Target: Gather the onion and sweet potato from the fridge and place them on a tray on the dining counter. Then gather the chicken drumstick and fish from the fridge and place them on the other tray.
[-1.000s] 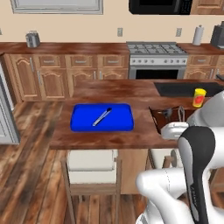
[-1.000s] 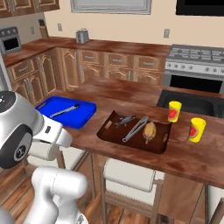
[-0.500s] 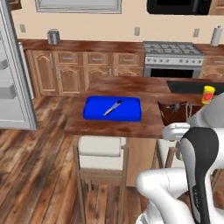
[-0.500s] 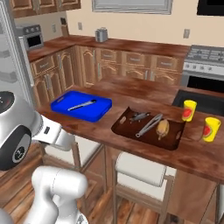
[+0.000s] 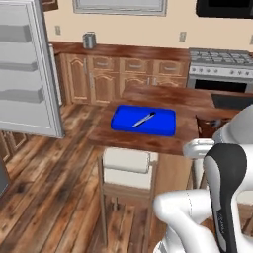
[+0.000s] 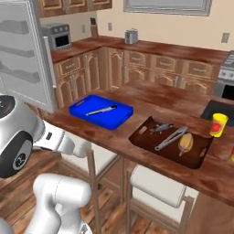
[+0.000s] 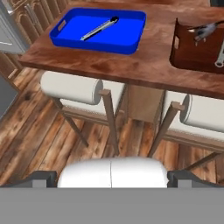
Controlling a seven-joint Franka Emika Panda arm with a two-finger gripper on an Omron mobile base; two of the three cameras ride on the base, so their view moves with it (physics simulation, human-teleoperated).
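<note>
A bright blue tray (image 5: 160, 123) (image 6: 82, 109) (image 7: 127, 37) sits on the dining counter (image 5: 148, 141) (image 6: 141, 98) (image 7: 87, 61), with a silver utensil (image 7: 98, 28) lying in it. To its right rests a dark brown tray (image 6: 201, 157) (image 7: 183, 59) holding tongs, a small grey item and a tan lump. The fridge (image 5: 29, 74) (image 6: 23, 55) stands with its door swung out on the left. My gripper (image 7: 112, 178) hangs low in front of the counter and is open, its dark fingertips (image 7: 43, 177) wide apart with nothing between them. The onion, sweet potato, chicken drumstick and fish are out of view.
Two pale stools (image 7: 72, 87) (image 7: 205, 113) are tucked under the counter's near edge. A yellow cup (image 6: 219, 124) stands beyond the brown tray. A stove (image 5: 220, 62), a metal canister (image 5: 89, 40) and a microwave (image 6: 57, 36) line the back counters.
The whole picture has shifted because the base drove and turned left. The fridge door has come further into view on the left. The gripper stays open.
</note>
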